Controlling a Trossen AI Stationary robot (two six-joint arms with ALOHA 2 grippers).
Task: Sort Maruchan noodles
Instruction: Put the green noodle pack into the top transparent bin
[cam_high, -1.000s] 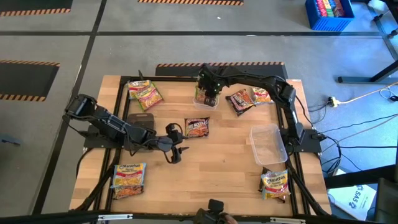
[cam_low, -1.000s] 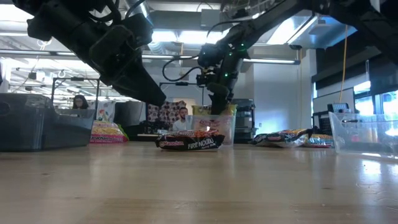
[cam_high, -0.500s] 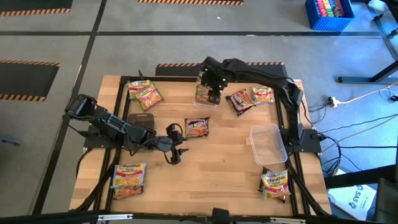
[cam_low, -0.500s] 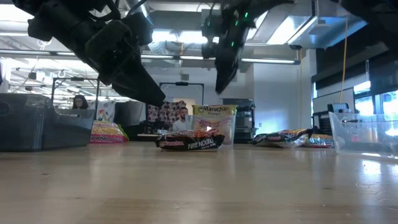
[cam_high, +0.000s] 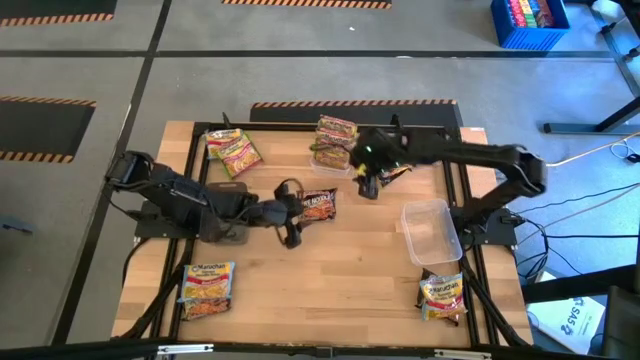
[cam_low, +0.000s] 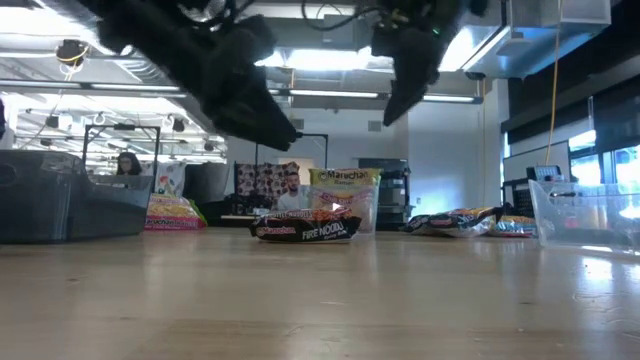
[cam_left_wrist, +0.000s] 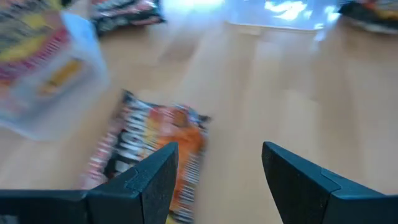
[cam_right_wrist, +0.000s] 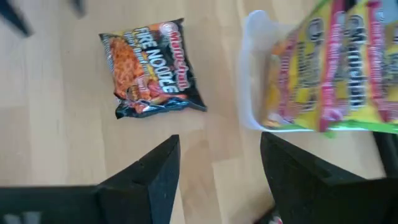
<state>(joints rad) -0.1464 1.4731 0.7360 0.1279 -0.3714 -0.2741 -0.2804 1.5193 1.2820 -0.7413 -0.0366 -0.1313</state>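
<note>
A dark Fire Noodle packet (cam_high: 317, 205) lies flat at mid-table. My left gripper (cam_high: 291, 236) hovers open just to its left, and the packet (cam_left_wrist: 149, 149) shows ahead of the left finger in the left wrist view. My right gripper (cam_high: 367, 188) hangs open above the table, right of a clear tub (cam_high: 333, 152) in which yellow-green Maruchan packets (cam_right_wrist: 323, 62) stand on edge. Other packets lie flat at far left (cam_high: 232, 150), near left (cam_high: 205, 288), near right (cam_high: 443, 295) and far right (cam_high: 420, 152).
An empty clear tub (cam_high: 432, 230) stands at the right side. A dark tub (cam_high: 226, 193) sits partly under my left arm. A black frame (cam_high: 196, 150) runs around the table top. Bare wood shows at the near middle.
My right gripper has come up out of the far clear tub, leaving a yellow-green packet standing there, and has swung toward the near and right edges. My left gripper has moved up and to the right, toward the dark packet.
</note>
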